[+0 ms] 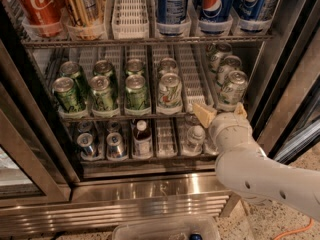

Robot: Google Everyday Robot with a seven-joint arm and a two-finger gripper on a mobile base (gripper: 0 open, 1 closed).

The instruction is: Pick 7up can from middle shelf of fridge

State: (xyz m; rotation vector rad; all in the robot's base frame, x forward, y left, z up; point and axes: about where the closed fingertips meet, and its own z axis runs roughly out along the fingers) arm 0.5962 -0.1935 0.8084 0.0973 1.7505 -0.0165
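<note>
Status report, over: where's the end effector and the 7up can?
End effector open, empty, at middle shelf rail. 7up can upright, left of it, untouched. Nothing between.

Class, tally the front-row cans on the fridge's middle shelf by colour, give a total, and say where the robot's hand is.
Dark green cans: 3
Pale silvery cans: 2
Total: 5
Hand: open, in front of the middle shelf, just below the pale can in the rightmost lane.

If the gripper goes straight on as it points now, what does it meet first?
Probably the front can of the right-hand lane on the middle shelf. The gripper, open, sits just before that can at the shelf's front edge. Depth is unclear.
</note>
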